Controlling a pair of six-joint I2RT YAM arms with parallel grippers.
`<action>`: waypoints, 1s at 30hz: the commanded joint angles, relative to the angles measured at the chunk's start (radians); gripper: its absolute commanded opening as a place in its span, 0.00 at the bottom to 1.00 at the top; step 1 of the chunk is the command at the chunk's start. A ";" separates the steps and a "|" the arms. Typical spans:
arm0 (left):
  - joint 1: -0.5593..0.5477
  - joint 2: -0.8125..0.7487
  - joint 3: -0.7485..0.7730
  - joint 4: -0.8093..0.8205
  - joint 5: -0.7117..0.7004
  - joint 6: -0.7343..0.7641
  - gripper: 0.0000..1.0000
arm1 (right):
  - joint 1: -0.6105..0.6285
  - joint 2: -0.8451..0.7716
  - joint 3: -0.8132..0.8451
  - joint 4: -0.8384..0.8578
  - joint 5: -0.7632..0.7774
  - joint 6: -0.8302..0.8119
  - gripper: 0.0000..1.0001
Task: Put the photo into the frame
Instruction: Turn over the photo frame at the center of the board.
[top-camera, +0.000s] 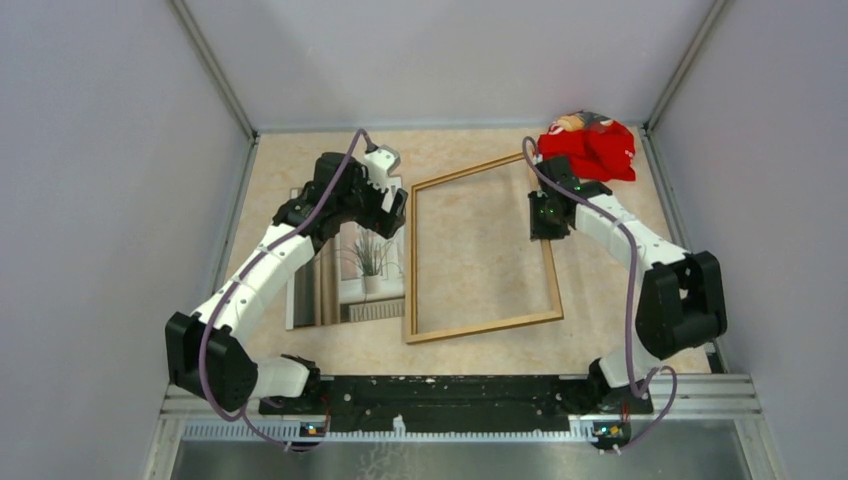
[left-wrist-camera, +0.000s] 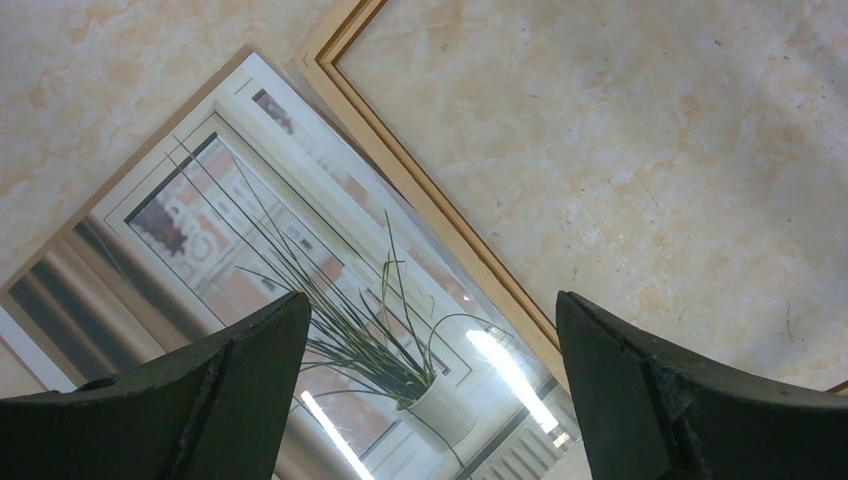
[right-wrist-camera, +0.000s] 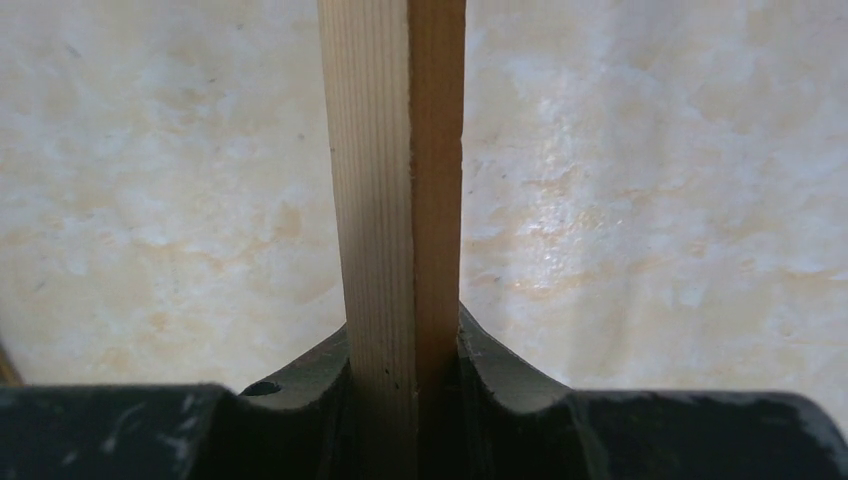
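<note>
You have the frame (top-camera: 409, 265) near the middle of the desk (top-camera: 480, 240), turned a little askew. The photo (top-camera: 350, 275) lies on the desk to the frame's left, its right edge hard against the frame's left rail. A bundled cloth (top-camera: 590, 148) sits in the desk's far right corner, just behind the frame. Your left tool (top-camera: 390, 205) hangs above the photo's far end. Your right tool (top-camera: 548, 225) sits on the frame's right rail, the rail between its fingers.

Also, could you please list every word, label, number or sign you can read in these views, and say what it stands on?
None can be read.
The crumpled red cloth carries pale marks too small to make out.
The glossy window-scene photo shows blurred shapes behind its panes, no legible lettering.
The pale wooden frame is bare.
</note>
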 joint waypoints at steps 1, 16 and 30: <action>0.005 -0.026 -0.004 0.010 -0.003 0.001 0.98 | 0.002 0.082 0.122 -0.032 0.173 -0.107 0.21; 0.018 -0.040 -0.016 0.000 -0.001 0.012 0.98 | 0.060 0.254 0.064 0.011 0.376 -0.223 0.27; 0.027 -0.052 -0.014 -0.010 0.011 0.022 0.98 | 0.070 0.279 0.066 0.011 0.408 -0.067 0.56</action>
